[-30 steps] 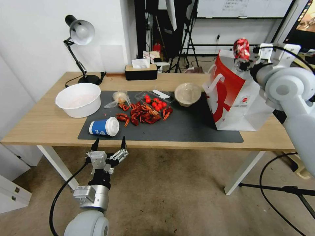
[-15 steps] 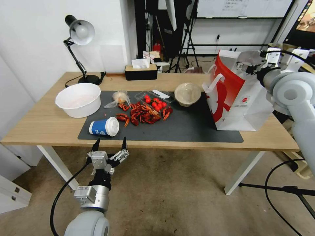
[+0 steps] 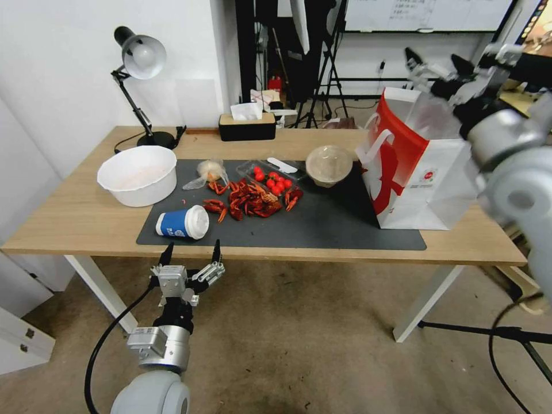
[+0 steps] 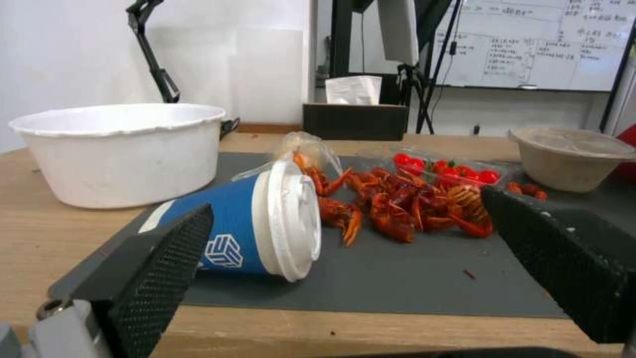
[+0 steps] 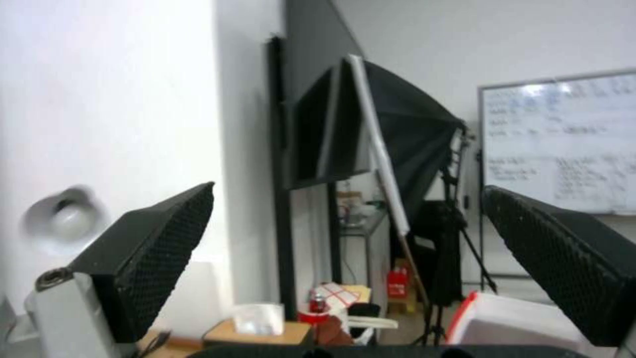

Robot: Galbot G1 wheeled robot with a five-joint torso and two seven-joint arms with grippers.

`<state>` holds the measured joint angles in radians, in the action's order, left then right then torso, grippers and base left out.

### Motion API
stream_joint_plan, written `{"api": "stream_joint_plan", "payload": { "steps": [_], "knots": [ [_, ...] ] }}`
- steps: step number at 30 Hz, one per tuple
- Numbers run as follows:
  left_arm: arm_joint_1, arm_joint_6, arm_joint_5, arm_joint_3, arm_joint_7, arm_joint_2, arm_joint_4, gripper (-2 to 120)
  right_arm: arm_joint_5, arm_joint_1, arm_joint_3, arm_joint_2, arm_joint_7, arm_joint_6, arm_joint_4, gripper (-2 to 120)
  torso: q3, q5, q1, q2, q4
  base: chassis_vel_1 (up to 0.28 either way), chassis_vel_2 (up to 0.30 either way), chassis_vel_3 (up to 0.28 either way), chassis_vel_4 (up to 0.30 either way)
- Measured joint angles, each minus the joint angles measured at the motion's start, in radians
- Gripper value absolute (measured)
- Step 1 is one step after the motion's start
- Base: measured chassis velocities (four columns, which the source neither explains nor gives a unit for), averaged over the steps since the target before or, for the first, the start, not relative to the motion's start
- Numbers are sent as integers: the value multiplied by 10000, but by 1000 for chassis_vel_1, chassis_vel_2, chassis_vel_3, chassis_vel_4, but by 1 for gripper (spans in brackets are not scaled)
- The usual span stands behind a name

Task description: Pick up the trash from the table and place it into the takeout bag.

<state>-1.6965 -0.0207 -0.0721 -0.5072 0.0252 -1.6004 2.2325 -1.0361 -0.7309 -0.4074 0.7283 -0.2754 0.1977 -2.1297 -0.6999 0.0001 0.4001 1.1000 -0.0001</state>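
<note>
Light-wood table (image 3: 86, 221) w/ dark grey mat carries most of the mess. Head view: takeout bag (image 3: 422, 172) stands upright at the mat's right end; right gripper (image 3: 438, 62) hangs above the bag's mouth, jaws apart, nothing in them. Blue-and-white paper cup (image 3: 183, 222) lies on its side near the mat's front-left corner, beige lidded bowl (image 3: 329, 164) near the back edge beside the bag, small clear plastic bag (image 3: 208, 171) back-left. All three not yet bagged.

Left wrist view: left gripper (image 4: 345, 258) sits off the table's front edge, jaws wide, cup (image 4: 248, 226) just ahead, untouched.

Right wrist view: right gripper (image 5: 348, 268) spread, empty, bag rim (image 5: 510, 318) below.
</note>
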Motion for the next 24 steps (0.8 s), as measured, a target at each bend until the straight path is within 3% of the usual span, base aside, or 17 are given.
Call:
{"api": "stream_joint_plan", "payload": {
  "steps": [4, 7, 10, 16, 19, 24],
  "knots": [
    [-20, -27, 0, -1, 0, 0, 0, 100, 880, -1094, -146, 69, 460, -528, -563, 100, -1, 0, -1, 0, -1, 0, 0, 0, 0],
    [-133, -174, 33, -90, -14, -46, -12, 100, 2807, -2335, 122, 515, 730, -1271, -1332, 100, 0, -2, -1, 0, -3, 0, 0, 0, 0],
    [-220, -317, 73, -170, -45, -74, -3, 100, 3782, -2783, 374, 842, 940, -1631, -1442, 100, 0, -1, 0, 0, 8, 0, 0, 0, 0],
    [-202, -355, 86, -166, -46, -79, -40, 100, 5215, -4291, 365, 1435, 905, -2424, -1673, 100, 0, 0, -1, 0, 0, 0, 0, 0, 0],
    [-177, -373, 89, -154, -45, -81, -140, 100, 6876, -5992, 300, 2254, 597, -2990, -1822, 100, 0, -2, -2, 0, -2, 0, 0, 0, 0],
    [-172, -393, 86, -157, -44, -75, -207, 100, 7829, -7139, 262, 2937, 221, -3220, -1925, 100, 0, -2, -2, 0, -1, 0, 0, 0, 0]
  ]
}}
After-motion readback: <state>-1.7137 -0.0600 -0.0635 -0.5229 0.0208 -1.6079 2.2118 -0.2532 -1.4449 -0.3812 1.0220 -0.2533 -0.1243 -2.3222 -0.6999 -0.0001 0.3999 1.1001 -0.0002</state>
